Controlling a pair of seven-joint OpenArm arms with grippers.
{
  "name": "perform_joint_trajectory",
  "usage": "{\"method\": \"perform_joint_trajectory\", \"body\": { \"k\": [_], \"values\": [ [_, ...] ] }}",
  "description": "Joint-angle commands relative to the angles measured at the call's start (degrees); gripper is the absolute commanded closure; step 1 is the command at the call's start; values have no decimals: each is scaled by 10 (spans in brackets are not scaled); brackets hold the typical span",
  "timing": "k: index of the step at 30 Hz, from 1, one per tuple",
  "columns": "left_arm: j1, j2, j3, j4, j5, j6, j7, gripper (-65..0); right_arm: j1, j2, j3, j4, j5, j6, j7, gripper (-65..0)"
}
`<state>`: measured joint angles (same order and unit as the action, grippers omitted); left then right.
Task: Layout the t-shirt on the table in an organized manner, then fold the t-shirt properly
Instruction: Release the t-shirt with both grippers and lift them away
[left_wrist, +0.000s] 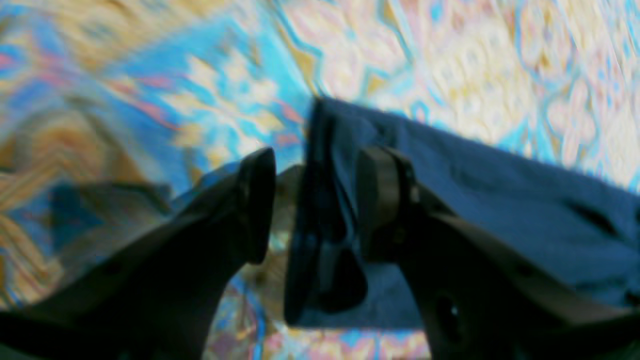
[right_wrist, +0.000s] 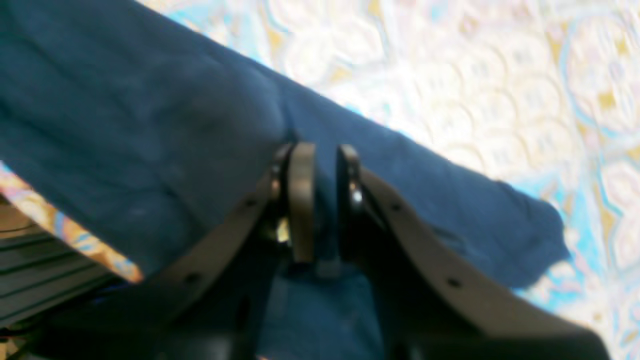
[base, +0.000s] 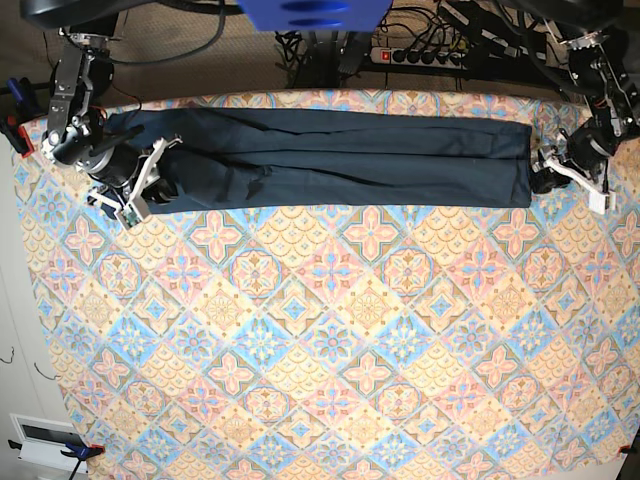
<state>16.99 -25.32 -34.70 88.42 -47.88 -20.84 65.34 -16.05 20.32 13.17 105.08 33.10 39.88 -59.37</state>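
I'm pinching the shirt (base: 320, 158) (a long band along the table's (base: 330, 350) far edge) in the right gripper (right_wrist: 320, 200), left gripper (left_wrist: 312, 205) gaping astride its end, needing closing before folding.

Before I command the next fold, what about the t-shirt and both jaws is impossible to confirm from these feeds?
- Neck label and sleeves: the t-shirt lies as a long folded band in the base view, hiding them.
- Left gripper: left wrist view is blurred; jaws straddle the shirt's end, but contact is unclear.
- Right gripper: how many layers it pinches is hidden between the jaws.
- Table: edges cut off.
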Motion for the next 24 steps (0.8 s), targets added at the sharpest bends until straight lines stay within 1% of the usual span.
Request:
{"method": "perform_joint_trajectory", "body": {
  "k": [1, 3, 4, 6, 9, 11, 12, 16, 18, 22, 24],
  "values": [
    [-2, -19, 3, 9, -7, -2, -3, -271, 4, 10, 5, 10, 7, 1, 9, -75],
    [-3, -22, 13, 9, -7, -2, 5, -278, 4, 10, 5, 10, 7, 1, 9, -75],
    [-3, -22, 14, 9, -7, -2, 15, -296, 4, 10, 4, 10, 7, 1, 9, -75],
    [-5, -22, 16, 9, -7, -2, 39, -361, 4, 10, 4, 10, 8, 1, 9, -75],
    [-5, -22, 16, 9, -7, -2, 45, -465, 4, 10, 4, 10, 8, 1, 9, -75],
    [-5, -22, 16, 9, -7, -2, 48, -506, 4, 10, 4, 10, 8, 1, 9, -75],
    [-5, -20, 17, 9, -6, -2, 48, -512, 4, 10, 4, 10, 8, 1, 9, -75],
    [-5, -16, 17, 9, -4, -2, 47, -497, 4, 10, 2, 10, 8, 1, 8, -75],
    [-5, -4, 17, 9, -7, -2, 48, -493, 4, 10, 2, 10, 8, 1, 8, -75],
    [-5, 9, 18, 9, -3, -2, 48, -493, 4, 10, 2, 10, 8, 1, 8, -75],
    [-5, 16, 29, 6, -3, -2, 48, -493, 4, 10, 2, 10, 8, 1, 8, -75]
  ]
}}
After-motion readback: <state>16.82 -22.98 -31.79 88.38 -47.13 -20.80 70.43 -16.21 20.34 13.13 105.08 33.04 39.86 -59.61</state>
